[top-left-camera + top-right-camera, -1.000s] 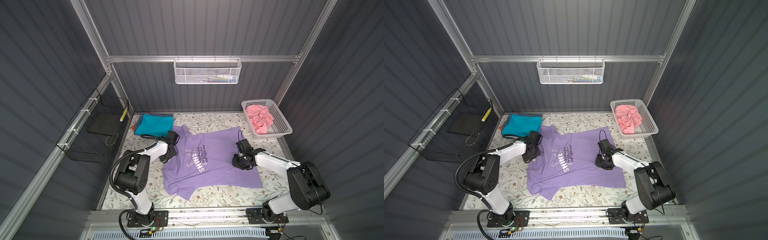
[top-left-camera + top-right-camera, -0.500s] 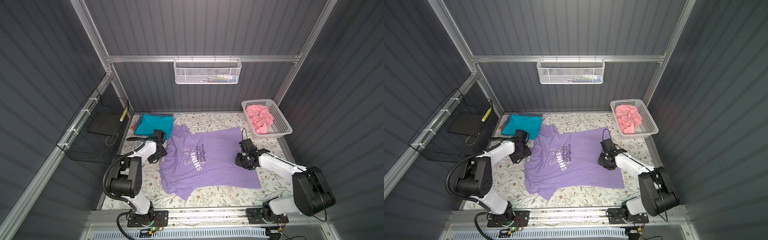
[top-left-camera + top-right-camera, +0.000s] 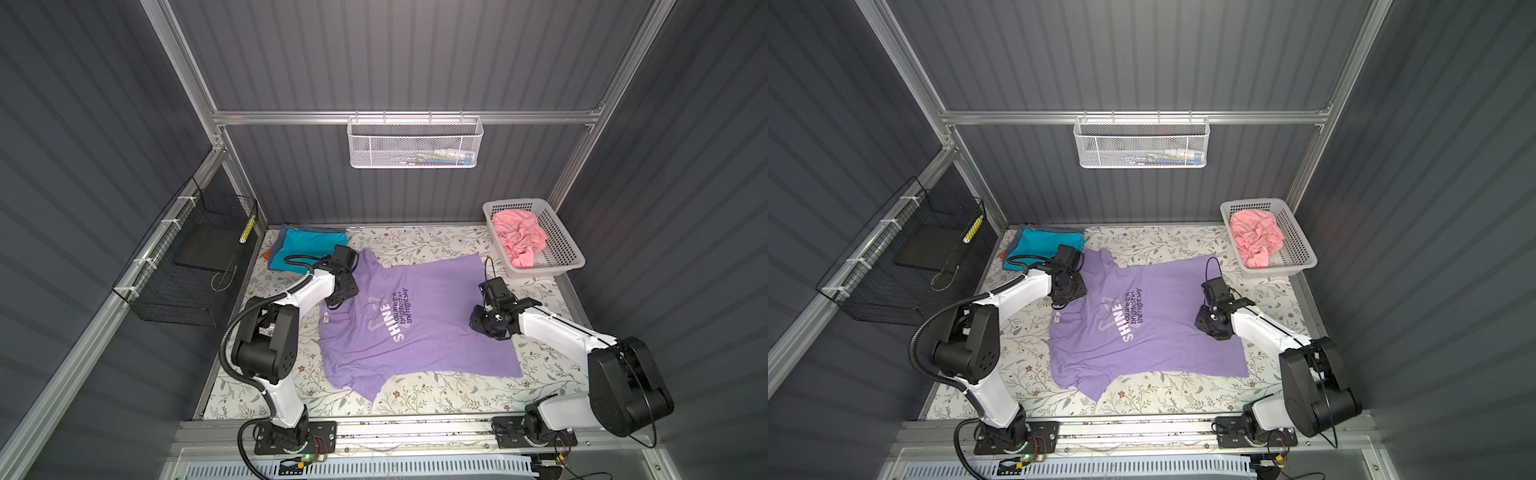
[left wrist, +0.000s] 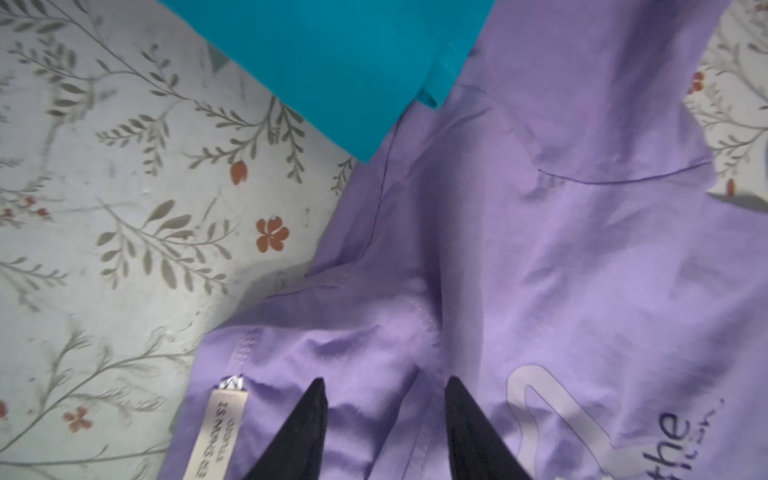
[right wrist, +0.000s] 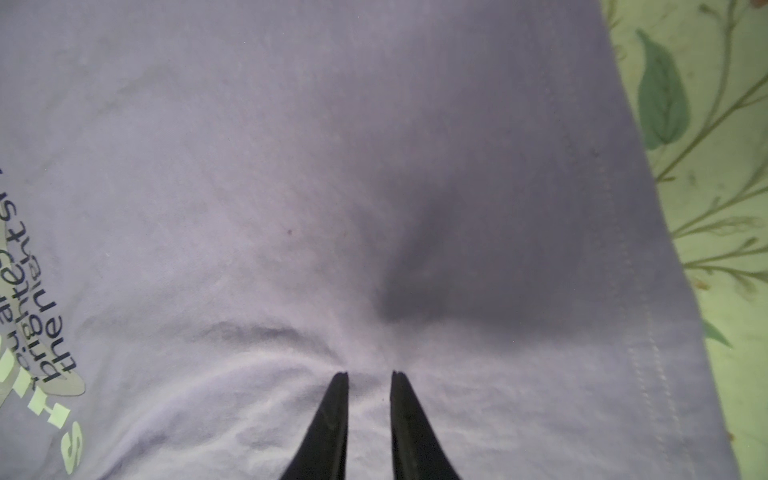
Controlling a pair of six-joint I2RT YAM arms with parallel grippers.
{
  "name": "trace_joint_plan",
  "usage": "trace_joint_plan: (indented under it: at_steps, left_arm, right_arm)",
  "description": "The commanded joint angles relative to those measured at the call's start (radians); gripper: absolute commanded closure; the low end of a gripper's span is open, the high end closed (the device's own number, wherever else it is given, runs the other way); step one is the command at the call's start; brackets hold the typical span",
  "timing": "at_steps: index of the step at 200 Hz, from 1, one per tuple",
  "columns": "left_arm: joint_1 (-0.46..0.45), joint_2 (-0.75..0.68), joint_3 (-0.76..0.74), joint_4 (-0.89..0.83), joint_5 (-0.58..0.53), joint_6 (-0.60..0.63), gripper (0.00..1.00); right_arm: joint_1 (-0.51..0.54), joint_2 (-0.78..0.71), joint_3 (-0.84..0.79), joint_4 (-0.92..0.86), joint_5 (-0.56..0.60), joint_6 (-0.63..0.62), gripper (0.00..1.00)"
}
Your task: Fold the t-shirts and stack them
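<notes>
At the upper left of the table (image 3: 436,245) the folded stack (image 3: 316,243), teal on top, looks finished. The left gripper (image 4: 384,386) has its fingers apart just over the lavender t-shirt (image 3: 419,332), which lies flat and unfolded in the middle. The right gripper (image 5: 369,376) is clamped on a pinch of its cloth. At the upper right the pink t-shirt (image 3: 519,237) lies crumpled in the basket (image 3: 571,255). Two shirts are left, I judge.

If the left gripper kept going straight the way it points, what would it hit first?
Most likely the purple shirt: the left gripper points down at its collar area. If it skimmed over the cloth, the folded teal shirt comes next; depth is unclear.
</notes>
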Motion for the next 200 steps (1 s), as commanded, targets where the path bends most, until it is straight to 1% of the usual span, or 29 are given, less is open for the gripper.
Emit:
trace_joint_plan:
  at_steps: [1, 39, 45, 51, 65, 70, 77, 94, 124, 139, 163, 200]
  left_arm:
    - [0.008, 0.064, 0.059, -0.036, -0.027, 0.007, 0.52]
    - [0.008, 0.118, 0.089, -0.054, -0.069, 0.0, 0.51]
    - [0.008, 0.123, 0.093, -0.056, -0.079, 0.0, 0.53]
    - [0.008, 0.127, 0.099, -0.059, -0.088, 0.0, 0.6]
    - [0.008, 0.136, 0.12, -0.081, -0.121, 0.005, 0.84]
    - [0.009, 0.137, 0.13, -0.093, -0.131, 0.008, 0.9]
    - [0.009, 0.138, 0.143, -0.106, -0.144, 0.015, 0.95]
    - [0.008, 0.128, 0.154, -0.116, -0.166, 0.028, 1.0]
    - [0.021, 0.102, 0.154, -0.133, -0.184, 0.043, 1.0]
    - [0.038, 0.082, 0.151, -0.126, -0.167, 0.049, 1.0]
    - [0.077, 0.042, 0.098, -0.089, -0.14, 0.065, 1.0]
    - [0.136, 0.03, 0.084, -0.071, -0.107, 0.103, 1.0]
  right_arm:
    - [-0.001, 0.003, -0.017, -0.015, -0.004, 0.007, 0.78]
    - [-0.002, 0.013, -0.011, -0.011, -0.001, 0.006, 0.77]
    - [-0.001, 0.016, -0.011, -0.011, -0.001, 0.006, 0.77]
    - [-0.001, 0.02, -0.01, -0.01, -0.001, 0.005, 0.77]
    - [-0.002, 0.024, -0.011, -0.01, 0.002, 0.006, 0.77]
    - [-0.002, 0.024, -0.012, -0.01, 0.003, 0.007, 0.77]
    - [-0.002, 0.023, -0.015, -0.008, 0.007, 0.009, 0.77]
    - [-0.001, 0.018, -0.023, -0.006, 0.016, 0.013, 0.77]
    - [-0.003, 0.02, -0.028, -0.006, 0.023, 0.015, 0.77]
    - [-0.003, 0.018, -0.034, -0.008, 0.026, 0.015, 0.77]
    - [-0.002, 0.015, -0.044, -0.007, 0.035, 0.015, 0.77]
    - [-0.003, 0.005, -0.054, -0.013, 0.039, 0.017, 0.77]
